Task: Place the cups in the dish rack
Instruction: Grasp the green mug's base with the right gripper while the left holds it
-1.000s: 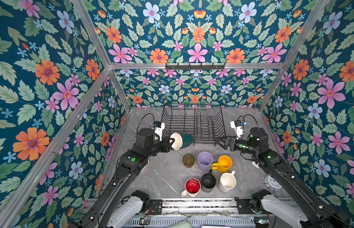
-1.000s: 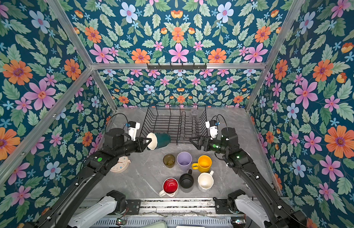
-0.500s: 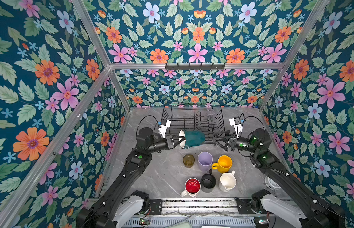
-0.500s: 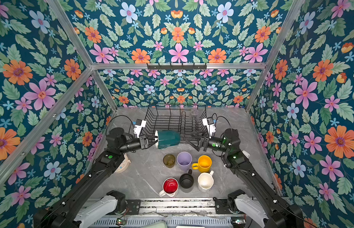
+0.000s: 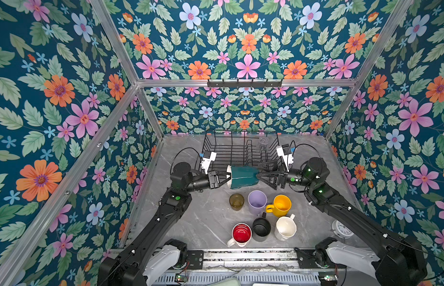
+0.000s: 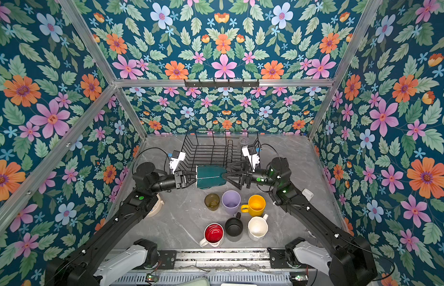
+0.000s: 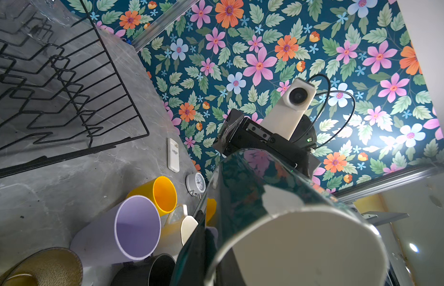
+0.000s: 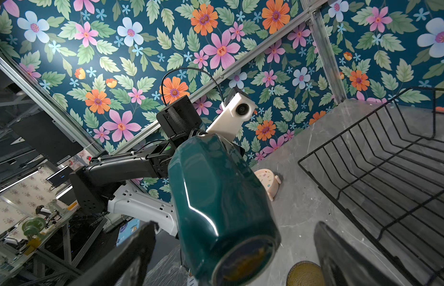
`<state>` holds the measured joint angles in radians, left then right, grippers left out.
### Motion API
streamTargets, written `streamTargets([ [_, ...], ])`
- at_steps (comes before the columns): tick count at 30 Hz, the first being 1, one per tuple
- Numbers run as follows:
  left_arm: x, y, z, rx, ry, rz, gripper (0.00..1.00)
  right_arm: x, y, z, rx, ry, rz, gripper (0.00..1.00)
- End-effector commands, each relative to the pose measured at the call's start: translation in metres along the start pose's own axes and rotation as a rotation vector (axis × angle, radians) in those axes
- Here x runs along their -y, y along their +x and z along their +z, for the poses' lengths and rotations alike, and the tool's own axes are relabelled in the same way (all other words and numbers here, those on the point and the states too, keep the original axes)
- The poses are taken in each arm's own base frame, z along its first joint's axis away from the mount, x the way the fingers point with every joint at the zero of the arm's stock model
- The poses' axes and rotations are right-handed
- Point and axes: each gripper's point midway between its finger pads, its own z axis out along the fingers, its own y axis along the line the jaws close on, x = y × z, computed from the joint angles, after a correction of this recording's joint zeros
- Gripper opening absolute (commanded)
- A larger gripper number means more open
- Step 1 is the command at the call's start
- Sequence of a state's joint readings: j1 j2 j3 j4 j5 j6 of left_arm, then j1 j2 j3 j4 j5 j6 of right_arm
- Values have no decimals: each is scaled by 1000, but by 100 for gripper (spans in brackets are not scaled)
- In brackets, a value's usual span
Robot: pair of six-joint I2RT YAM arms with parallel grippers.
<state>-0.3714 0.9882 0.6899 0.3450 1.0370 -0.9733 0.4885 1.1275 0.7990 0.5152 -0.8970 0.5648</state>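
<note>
The dark green mug hangs on its side in the air just in front of the dish rack. My left gripper is shut on its white-lined rim. My right gripper is open, one finger on each side of the mug's base, with gaps showing. A clear glass stands in the rack's far right. On the table stand the olive tumbler, lilac tumbler, yellow mug, black mug, cream mug and white red-lined mug.
A white clock sits near the right wall beside my right arm. A pink clock lies partly under my left arm. A small white device lies by the right wall. Flowered walls close in three sides.
My left gripper has carried the green mug right toward the middle and turned its base to the right. My right gripper has closed in on that base, open wide.
</note>
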Motion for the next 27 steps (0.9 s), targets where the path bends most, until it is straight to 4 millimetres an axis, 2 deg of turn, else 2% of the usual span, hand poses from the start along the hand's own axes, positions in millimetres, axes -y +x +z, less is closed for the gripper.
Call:
streamTargets([
  [1, 20, -5, -1, 9, 71, 74, 0, -10, -2, 7, -9, -62, -57, 99],
  [6, 18, -3, -1, -2, 76, 66, 0, -20, 9, 26, -67, -130, -58, 99],
  [15, 22, 0, -1, -16, 103, 65, 0, -23, 20, 51, -109, -170, -44, 98],
  [27, 21, 3, -1, -25, 110, 51, 0, -24, 23, 62, -121, -196, -26, 93],
])
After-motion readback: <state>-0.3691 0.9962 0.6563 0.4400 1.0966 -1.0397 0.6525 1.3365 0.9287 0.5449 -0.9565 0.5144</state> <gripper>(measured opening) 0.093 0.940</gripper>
